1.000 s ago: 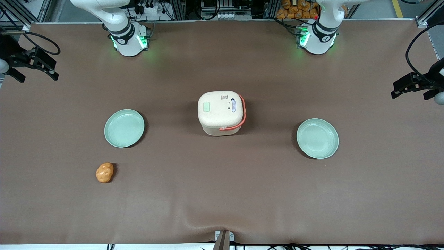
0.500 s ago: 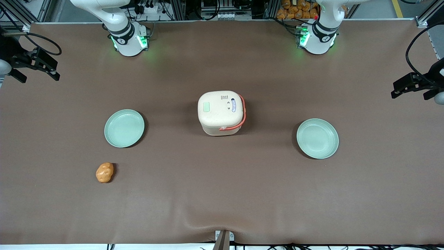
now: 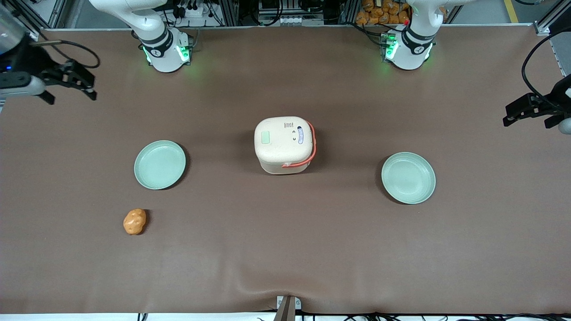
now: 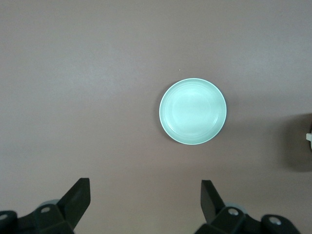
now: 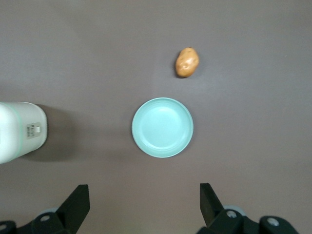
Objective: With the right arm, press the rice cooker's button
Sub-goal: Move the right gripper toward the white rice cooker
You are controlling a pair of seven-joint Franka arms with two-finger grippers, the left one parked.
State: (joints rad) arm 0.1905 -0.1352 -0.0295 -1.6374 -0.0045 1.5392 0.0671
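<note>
Cream rice cooker (image 3: 283, 143) lid closed | green plates (image 3: 159, 164) empty | gripper (image 3: 73, 83) high, fingers (image 5: 75, 204) apart, holding nothing

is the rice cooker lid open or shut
Shut: the rice cooker shows its cream lid flat on top, no pot visible. The gripper hangs open high above the plate, far from it.

A wide table (image 3: 285, 249) covered in a matte brown mat, slightly wrinkled at its near edge, fills the scene under even light, edged at the robots' end by aluminium framing (image 3: 232, 11), tangled cables and grey floor.
</note>
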